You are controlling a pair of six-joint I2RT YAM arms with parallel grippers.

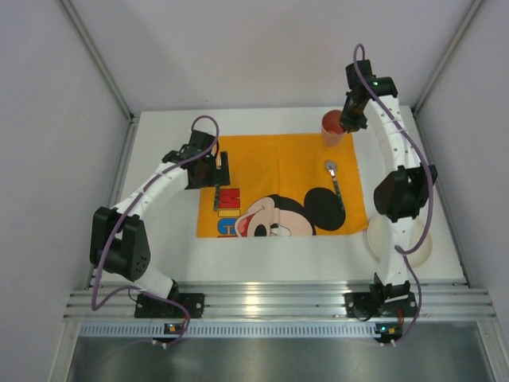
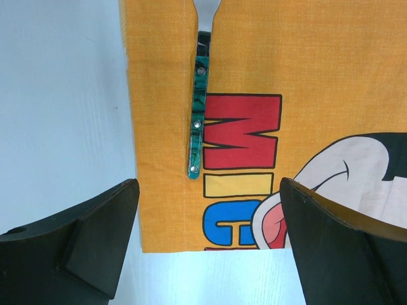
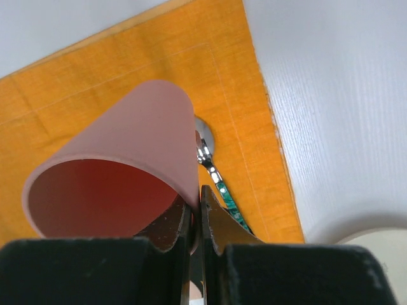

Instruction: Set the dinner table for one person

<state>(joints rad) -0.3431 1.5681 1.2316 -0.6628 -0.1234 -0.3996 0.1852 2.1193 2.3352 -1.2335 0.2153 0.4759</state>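
Note:
The dinner table [image 1: 167,239] is a plain white top with an orange Mickey Mouse placemat [image 1: 278,159] at its middle. A green-handled fork [image 2: 197,108] lies along the mat's left edge. Above its handle end my left gripper [image 2: 210,216] hangs open, holding nothing. A green-handled spoon [image 1: 335,181] lies on the right part of the mat. My right gripper [image 3: 198,213] is shut on the rim wall of a pink cup [image 3: 127,146], one finger inside and one outside. The cup [image 1: 332,127] is over the mat's far right corner. It is lifted clear of the mat.
A small round white plate [image 1: 372,237] sits on the table to the right of the mat, partly hidden by the right arm; its rim [image 3: 381,238] shows in the right wrist view. Grey walls close in the table at the left, right and back.

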